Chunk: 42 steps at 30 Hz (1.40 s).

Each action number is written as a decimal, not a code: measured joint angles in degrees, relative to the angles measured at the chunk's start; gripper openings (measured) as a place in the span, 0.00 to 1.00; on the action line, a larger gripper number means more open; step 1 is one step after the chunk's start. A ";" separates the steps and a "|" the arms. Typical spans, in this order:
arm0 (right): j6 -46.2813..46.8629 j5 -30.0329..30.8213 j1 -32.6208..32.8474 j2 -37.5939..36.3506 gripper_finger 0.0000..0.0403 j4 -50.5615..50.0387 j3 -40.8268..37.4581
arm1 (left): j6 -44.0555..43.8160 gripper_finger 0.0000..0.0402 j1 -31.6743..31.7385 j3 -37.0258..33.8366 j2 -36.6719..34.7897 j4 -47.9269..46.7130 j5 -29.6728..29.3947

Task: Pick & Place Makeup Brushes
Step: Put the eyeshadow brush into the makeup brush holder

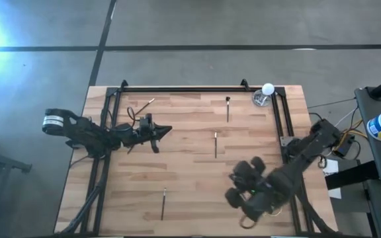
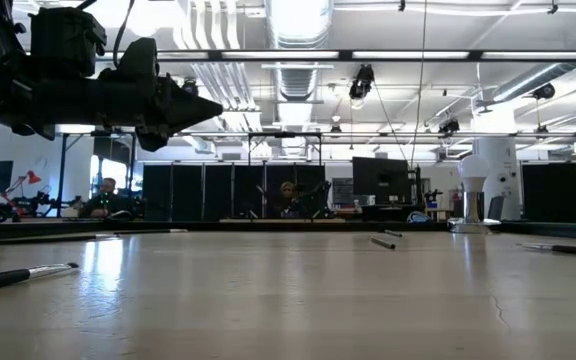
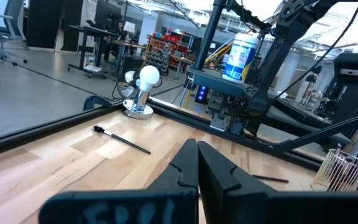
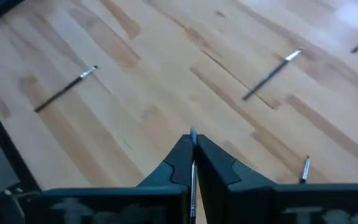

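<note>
wood table (image 1: pixel 190 178) with a black frame (image 1: pixel 177 88) along its far edge. glass stand (image 1: pixel 262 99) topped by a white ball (image 1: pixel 268 88) at the far right corner. wire basket (image 3: pixel 339 171) on the table and blue-labelled bottle (image 3: pixel 239 57) beyond it. two seated people (image 2: pixel 103 197) in the background.

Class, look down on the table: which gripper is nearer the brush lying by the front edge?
Left, narrowly. The left gripper hangs above the table, directly behind the brush. The right gripper sits off to its side.
</note>
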 joint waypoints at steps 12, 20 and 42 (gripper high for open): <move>13.75 6.90 16.19 -6.39 0.02 -10.44 -8.51 | 0.34 0.00 0.02 0.00 0.00 -0.09 0.00; 15.94 15.80 28.07 -4.46 0.02 -10.93 -10.42 | 1.13 0.00 0.02 0.00 0.00 -1.27 0.00; 26.99 12.51 34.75 1.80 0.02 -6.55 -18.32 | 1.08 0.00 0.02 0.00 0.02 -6.08 -0.02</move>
